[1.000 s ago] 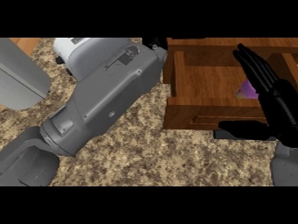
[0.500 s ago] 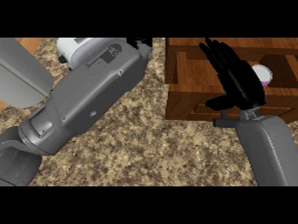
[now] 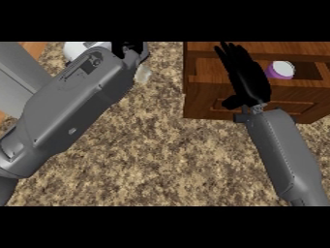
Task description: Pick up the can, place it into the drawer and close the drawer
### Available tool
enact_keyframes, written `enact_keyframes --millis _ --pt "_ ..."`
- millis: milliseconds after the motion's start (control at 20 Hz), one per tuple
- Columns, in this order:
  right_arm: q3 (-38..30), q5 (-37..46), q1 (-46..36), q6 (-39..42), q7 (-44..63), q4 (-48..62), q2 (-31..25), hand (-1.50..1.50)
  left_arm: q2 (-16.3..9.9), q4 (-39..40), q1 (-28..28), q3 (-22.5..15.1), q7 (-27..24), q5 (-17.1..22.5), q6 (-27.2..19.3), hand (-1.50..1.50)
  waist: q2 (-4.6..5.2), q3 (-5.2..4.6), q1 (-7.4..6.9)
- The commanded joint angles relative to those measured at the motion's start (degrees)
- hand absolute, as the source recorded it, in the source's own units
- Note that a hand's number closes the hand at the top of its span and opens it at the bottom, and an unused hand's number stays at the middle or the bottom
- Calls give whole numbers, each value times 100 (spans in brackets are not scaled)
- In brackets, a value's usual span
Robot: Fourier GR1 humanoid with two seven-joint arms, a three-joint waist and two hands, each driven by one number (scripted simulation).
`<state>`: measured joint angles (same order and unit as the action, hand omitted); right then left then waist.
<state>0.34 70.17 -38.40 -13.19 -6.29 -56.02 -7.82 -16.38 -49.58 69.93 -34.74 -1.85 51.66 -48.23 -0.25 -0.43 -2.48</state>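
Observation:
The purple can point(image 3: 280, 70) with a white top lies inside the open wooden drawer point(image 3: 210, 92) at the upper right. My right hand point(image 3: 245, 80) is open, with straight fingers pointing away over the drawer's front panel, just left of the can and apart from it. My left forearm runs from the lower left up to the top middle. Only a small black part of my left hand point(image 3: 128, 48) shows at the top edge, mostly cut off by the picture's edge.
A grey box-shaped appliance point(image 3: 7, 77) stands at the left edge. A white rounded object point(image 3: 78, 48) and a pale translucent thing point(image 3: 143, 72) sit beside my left wrist. Speckled counter point(image 3: 167, 145) spreads between the two forearms.
My right hand has moved left off the can, which now shows in the drawer; its forearm has swung in toward the middle. The left forearm shifted slightly.

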Motion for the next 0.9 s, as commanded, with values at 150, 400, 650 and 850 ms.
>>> enact_keyframes --millis 150,400,650,850 --pt "-435 169 -647 -1067 -139 1708 -85 -150 -371 -642 -140 3 455 -185 -93 -150 64 52 -64" --pt "-651 247 -1006 -1901 -251 2509 -74 -150 -504 -662 -241 225 423 -220 -10 -150 134 55 -100" --pt "-854 296 -1557 -2302 -243 3137 -173 -150 -851 -984 -244 296 721 -235 215 -150 160 57 -198" --pt "-891 429 -2084 -2471 -42 3643 -94 -150 -699 -1105 -576 131 633 -487 -10 -150 151 54 -167"
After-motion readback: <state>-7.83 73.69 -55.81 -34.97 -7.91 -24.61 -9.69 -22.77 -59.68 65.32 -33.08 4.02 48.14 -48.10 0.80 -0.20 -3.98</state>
